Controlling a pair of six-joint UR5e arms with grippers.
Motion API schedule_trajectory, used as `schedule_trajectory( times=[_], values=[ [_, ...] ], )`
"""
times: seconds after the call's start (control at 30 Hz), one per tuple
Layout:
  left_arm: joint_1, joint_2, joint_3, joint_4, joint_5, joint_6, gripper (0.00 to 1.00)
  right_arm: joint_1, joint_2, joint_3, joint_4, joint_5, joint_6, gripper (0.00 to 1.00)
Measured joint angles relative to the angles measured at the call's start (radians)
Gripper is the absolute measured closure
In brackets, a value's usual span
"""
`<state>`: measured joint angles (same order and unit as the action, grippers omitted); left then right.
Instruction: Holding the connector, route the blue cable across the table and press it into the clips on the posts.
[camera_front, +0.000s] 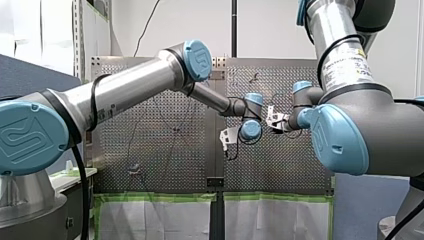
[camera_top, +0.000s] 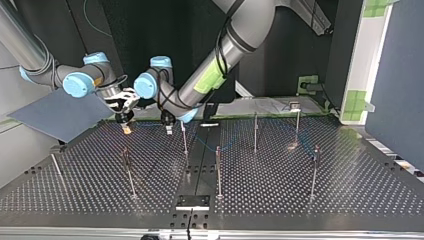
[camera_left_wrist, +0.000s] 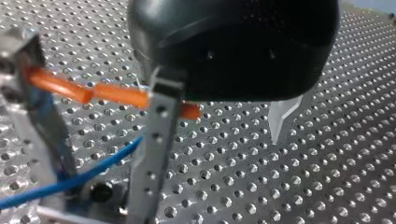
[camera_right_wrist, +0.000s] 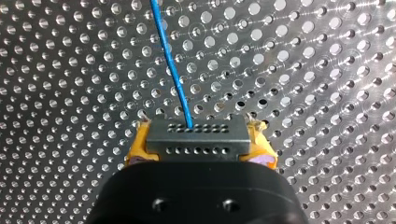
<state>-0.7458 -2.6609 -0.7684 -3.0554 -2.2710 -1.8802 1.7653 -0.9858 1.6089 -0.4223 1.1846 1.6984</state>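
Shows connector clamped between yellow pads of my right tool, blue cable leading straight ahead from it over the table, my left tool close beside with fingers apart; calls for keeping tension, then pressing down at the neighbouring post.

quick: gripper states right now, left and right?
Left gripper: open, nothing between its metal fingers.
Right gripper: closed on the connector, with the blue cable leading out of it.
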Motion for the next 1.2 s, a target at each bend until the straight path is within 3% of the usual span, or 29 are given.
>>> schedule_trajectory(
  times=[0.03,0.07,0.1,0.13,0.17,0.2,0.23,0.6,0.93,1.1,1.2],
  values=[
    [-0.003,-0.003,0.010,-0.009,-0.007,-0.001,0.20,0.000,0.000,0.000,0.000,0.000,0.000,1.00],
    [-0.006,-0.004,0.017,-0.017,-0.013,-0.001,0.46,0.000,0.000,0.000,0.000,0.000,0.000,1.00],
    [-0.008,-0.005,0.024,-0.024,-0.020,-0.002,0.46,0.000,0.000,0.000,-0.001,0.000,0.000,1.00],
    [-0.011,-0.005,0.034,-0.031,-0.029,-0.004,0.64,0.000,0.000,0.000,-0.001,0.000,0.000,1.00],
    [-0.012,-0.005,0.041,-0.034,-0.036,-0.004,0.87,0.000,0.000,0.000,-0.001,0.000,0.000,1.00],
    [-0.014,-0.004,0.047,-0.036,-0.041,-0.005,0.87,0.000,0.000,0.000,-0.001,0.000,0.000,1.00],
    [-0.015,-0.005,0.053,-0.038,-0.045,-0.006,1.00,0.001,-0.001,0.000,-0.001,0.000,0.000,1.00],
    [-0.021,-0.002,0.060,-0.074,-0.043,-0.029,1.00,0.012,-0.003,0.000,0.018,0.002,0.003,1.00],
    [-0.032,0.057,0.017,-0.125,-0.096,-0.062,1.00,0.023,-0.028,0.000,0.069,0.007,0.016,1.00],
    [-0.033,0.096,-0.021,-0.097,-0.082,-0.054,1.00,0.020,-0.068,0.000,0.091,0.008,0.041,1.00],
    [-0.038,0.122,-0.046,-0.072,-0.074,-0.039,1.00,0.015,-0.096,0.000,0.092,0.005,0.067,1.00]
  ],
)
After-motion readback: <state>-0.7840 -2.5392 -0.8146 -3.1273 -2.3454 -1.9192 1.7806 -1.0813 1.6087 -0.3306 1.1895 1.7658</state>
